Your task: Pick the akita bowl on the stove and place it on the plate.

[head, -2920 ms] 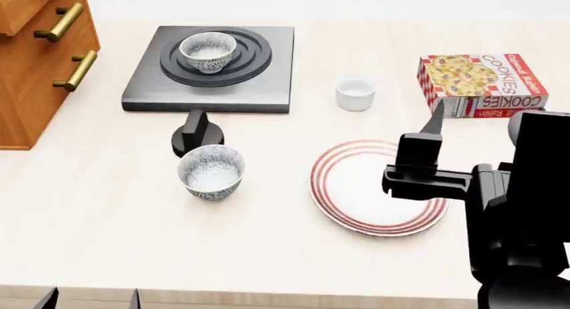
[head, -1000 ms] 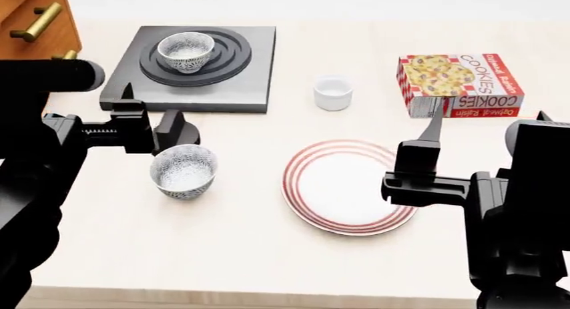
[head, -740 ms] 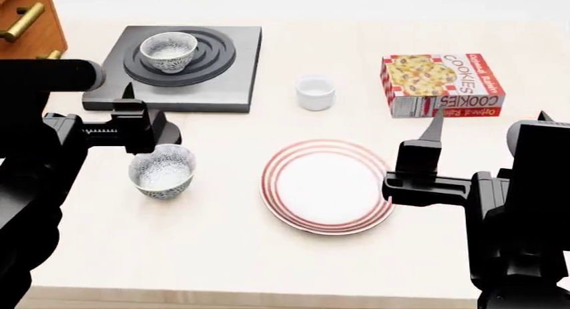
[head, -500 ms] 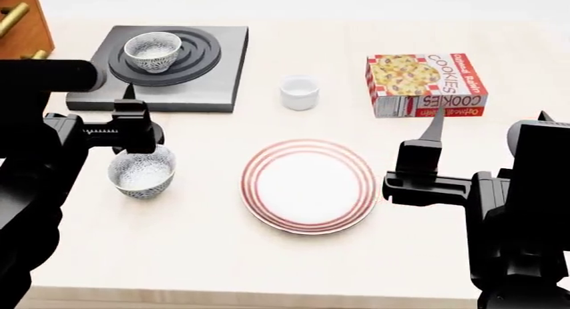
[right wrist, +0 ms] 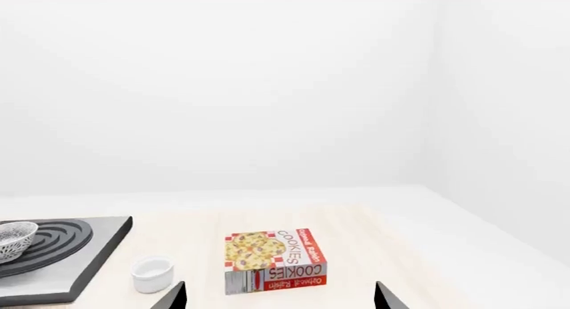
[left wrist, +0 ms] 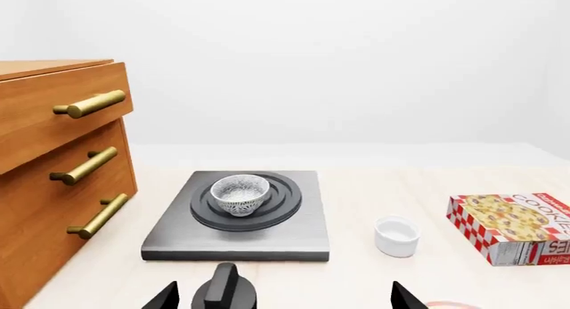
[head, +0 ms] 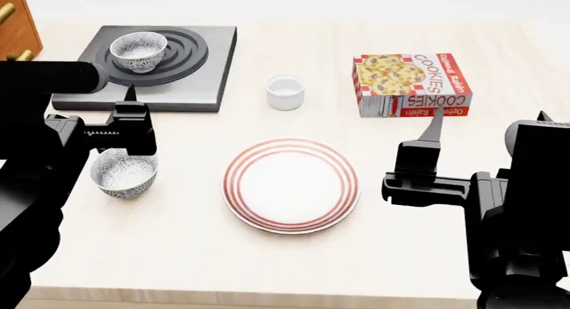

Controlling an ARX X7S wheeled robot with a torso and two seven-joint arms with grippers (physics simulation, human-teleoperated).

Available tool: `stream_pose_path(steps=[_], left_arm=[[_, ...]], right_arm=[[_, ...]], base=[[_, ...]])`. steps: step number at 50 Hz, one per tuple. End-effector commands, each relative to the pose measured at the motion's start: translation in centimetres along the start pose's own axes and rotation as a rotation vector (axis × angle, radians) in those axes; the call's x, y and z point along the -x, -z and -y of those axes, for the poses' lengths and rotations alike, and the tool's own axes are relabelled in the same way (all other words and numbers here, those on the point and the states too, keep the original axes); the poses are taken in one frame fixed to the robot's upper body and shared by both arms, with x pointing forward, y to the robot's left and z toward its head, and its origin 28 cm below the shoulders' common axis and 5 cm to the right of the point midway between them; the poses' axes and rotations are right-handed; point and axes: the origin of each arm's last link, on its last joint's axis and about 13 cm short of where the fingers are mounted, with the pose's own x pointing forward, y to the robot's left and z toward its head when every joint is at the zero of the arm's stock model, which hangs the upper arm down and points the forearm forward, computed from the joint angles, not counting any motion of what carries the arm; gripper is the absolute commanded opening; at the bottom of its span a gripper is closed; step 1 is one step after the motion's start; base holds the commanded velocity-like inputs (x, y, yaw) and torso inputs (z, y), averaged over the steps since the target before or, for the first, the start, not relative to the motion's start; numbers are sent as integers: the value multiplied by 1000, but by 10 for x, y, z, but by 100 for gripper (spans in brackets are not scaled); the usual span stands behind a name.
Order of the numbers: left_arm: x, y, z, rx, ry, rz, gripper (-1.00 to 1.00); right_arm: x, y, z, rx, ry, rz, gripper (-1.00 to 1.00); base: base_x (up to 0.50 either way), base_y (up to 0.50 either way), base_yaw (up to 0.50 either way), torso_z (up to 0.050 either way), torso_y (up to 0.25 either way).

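Akita bowl [head: 137, 52] on stove [head: 205, 69], beyond empty, spread left tool [head: 131, 112].

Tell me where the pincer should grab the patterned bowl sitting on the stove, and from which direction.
Grip the akita bowl by its rim, coming straight down from above, one finger inside and one outside. It sits upright and open on the stove burner rings, and its round, curving wall probably offers little flat side to pinch. The left pincer is nearest.

Both black arms raised level, pointing forward.
The black left gripper [head: 131, 95] and the black right gripper [head: 436, 119] each hang empty in the air, fingers spread wide apart.
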Motion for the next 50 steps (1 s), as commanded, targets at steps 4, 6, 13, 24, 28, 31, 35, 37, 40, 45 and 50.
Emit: stream_pose_path(steps=[4,6,13,24,28,31,35,37,40,45,50], left_arm=[[-1,2,-1,-4,-2,-4,100],[-1,3,-1,-3,-2,-6,100],[0,1,-1,1,-5,-6,100],[-1,2,-1,-3,-4,-8,100],[-1,3,-1,-4,-4,-8,100],[-1,3,-1,-2,-3,-9,100],[-1,1,-1,-4,-1,-8,100],[-1,2,-1,-5,-3,-9,100],[-1,4,-2,-7,-5,-11,100],[-1,3,-1,-7,-2,-10,100],[-1,2,-2,-9,-2,-10,100]], right_arm=[[0,0,-1,6,-10,-4,100],[0,0,0,7,-8,-4,100],[0,0,0,1,-6,-2,100],[1,-1,0,1,-6,-2,100],[0,-1,0,1,-6,-2,100],[0,0,0,2,-6,-2,100],[0,-1,0,2,-6,-1,100],[0,-1,0,2,-7,-1,100],[0,0,0,2,-6,-1,100],[0,0,0,2,-6,0,100],[0,0,0,1,-6,-1,100]], base=[[2,0,0,0,0],[80,0,0,0,0],[208,0,0,0,0],[264,0,0,0,0],[266,0,0,0,0],[267,0,0,0,0],[267,0,0,0,0],[270,0,0,0,0],[267,0,0,0,0],[269,0,0,0,0],[266,0,0,0,0]])
